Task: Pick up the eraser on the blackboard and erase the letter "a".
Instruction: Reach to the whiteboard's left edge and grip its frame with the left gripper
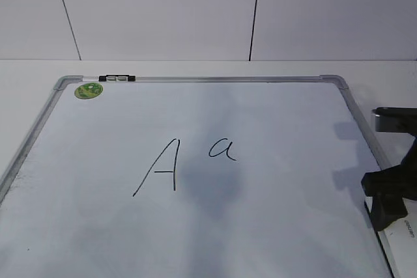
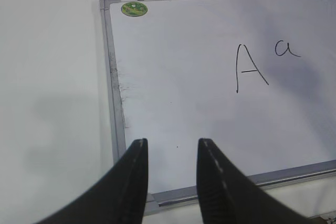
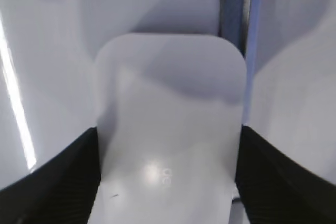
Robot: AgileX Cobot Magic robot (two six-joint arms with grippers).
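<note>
The blackboard (image 1: 293, 226) is a white board with a silver frame, lying flat on the table. The small letter "a" (image 1: 223, 150) is written in black near its middle, right of a larger capital "A" (image 1: 159, 167); both also show in the left wrist view, the "a" (image 2: 287, 49) at upper right. The white eraser (image 3: 168, 103) lies at the board's right edge by the frame, partly visible in the exterior view (image 1: 404, 231). My right gripper (image 3: 168, 132) (image 1: 386, 203) has a finger against each long side of it. My left gripper (image 2: 172, 142) is open and empty over the board's (image 2: 184, 77) near-left corner.
A round green sticker (image 1: 88, 90) and a black-silver clip (image 1: 117, 78) sit at the board's far left corner. White table surrounds the board, with a white tiled wall behind. The board's frame (image 3: 233, 3) runs just beside the eraser.
</note>
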